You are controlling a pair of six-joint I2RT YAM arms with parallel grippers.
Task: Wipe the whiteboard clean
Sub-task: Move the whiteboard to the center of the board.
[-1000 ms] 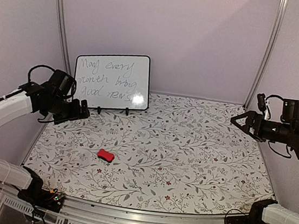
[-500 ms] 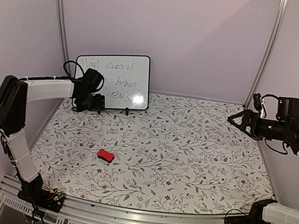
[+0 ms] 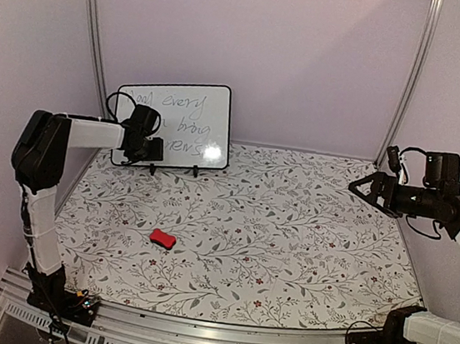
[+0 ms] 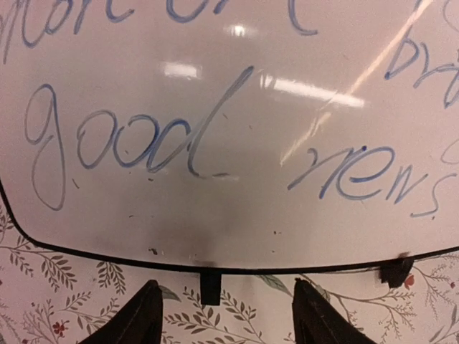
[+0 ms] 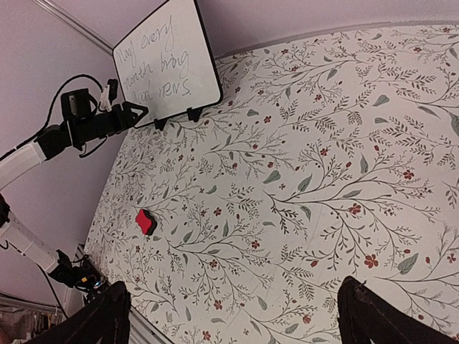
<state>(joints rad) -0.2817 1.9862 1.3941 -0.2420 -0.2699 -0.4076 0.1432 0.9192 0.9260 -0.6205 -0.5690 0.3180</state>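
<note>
From above, your one whiteboard stands right behind your left gripper, which sits at its lower left. The one red eraser lies well short of that gripper, and your right gripper hangs spread and empty far off to the board's right. Your left wrist shows the board's bottom edge just ahead of parted fingers holding nothing, and your right wrist shows wide-parted fingers with the board far ahead-left.
</note>
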